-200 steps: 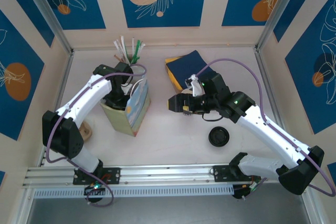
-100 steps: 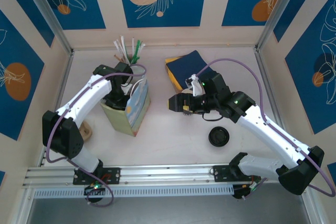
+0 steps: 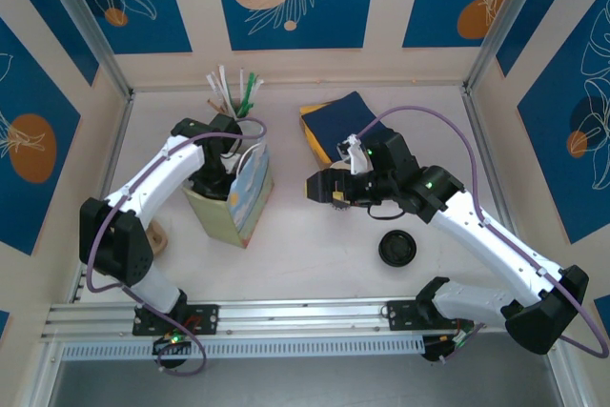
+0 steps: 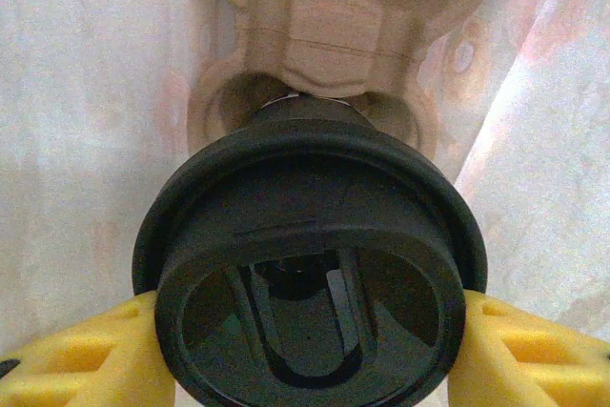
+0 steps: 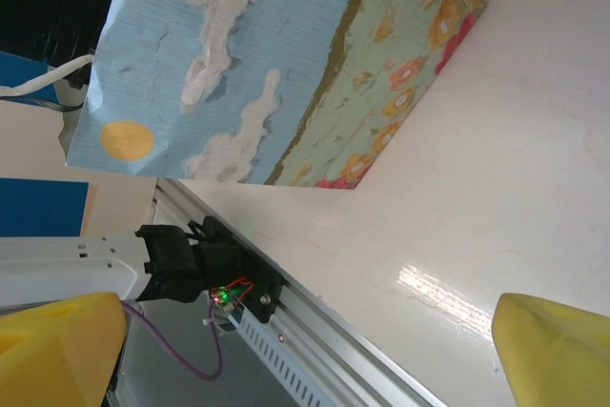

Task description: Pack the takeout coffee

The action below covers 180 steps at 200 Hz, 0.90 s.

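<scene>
Left wrist: grpr [image 4: 310, 355] pinches coffee [image 4: 305, 207] (lidded).

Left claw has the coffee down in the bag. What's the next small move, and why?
Probably ease the left claw straight down a little before releasing. It grips the takeout coffee inside the gift bag, the cup's base aimed at a pocket of the pulp carrier; whether it is seated cannot be told.

Pale table [image 3: 315, 254]: paper bag [image 3: 243, 199] stands just left of the right gripper [image 3: 321, 188], loose black lid [image 3: 396, 249] near-right of it, flat blue-and-yellow stack [image 3: 335, 126] just beyond.
</scene>
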{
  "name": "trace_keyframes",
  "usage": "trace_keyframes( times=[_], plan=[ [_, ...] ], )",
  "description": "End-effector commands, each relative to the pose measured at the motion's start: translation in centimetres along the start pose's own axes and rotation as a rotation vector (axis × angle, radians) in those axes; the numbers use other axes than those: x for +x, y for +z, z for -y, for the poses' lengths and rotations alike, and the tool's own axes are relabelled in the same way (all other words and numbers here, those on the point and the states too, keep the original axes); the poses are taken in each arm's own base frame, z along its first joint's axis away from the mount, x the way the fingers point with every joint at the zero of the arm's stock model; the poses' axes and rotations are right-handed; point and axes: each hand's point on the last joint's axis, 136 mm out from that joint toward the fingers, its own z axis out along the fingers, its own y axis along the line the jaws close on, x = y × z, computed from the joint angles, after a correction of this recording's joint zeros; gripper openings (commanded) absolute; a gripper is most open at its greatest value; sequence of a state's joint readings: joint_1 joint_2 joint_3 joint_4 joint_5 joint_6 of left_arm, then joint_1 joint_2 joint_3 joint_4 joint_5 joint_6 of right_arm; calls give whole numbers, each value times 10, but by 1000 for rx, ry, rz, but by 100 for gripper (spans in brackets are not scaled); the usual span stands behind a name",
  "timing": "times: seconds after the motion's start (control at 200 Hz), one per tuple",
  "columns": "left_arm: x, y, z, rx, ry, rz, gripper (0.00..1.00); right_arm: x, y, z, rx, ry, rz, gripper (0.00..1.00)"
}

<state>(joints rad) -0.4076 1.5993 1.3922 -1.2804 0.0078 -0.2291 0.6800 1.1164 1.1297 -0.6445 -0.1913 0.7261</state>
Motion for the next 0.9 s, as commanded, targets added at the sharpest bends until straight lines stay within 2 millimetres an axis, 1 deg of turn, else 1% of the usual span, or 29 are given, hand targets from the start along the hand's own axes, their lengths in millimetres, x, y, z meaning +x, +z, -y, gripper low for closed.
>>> trace_keyframes(
  times=[0.0,0.895],
  plan=[
    [5,16,-6,-13,-10,-55,48,7,1,3,-7,1,-28,99],
    [6,15,-9,-16,-8,-54,48,8,3,4,-9,10,-33,99]
  ],
)
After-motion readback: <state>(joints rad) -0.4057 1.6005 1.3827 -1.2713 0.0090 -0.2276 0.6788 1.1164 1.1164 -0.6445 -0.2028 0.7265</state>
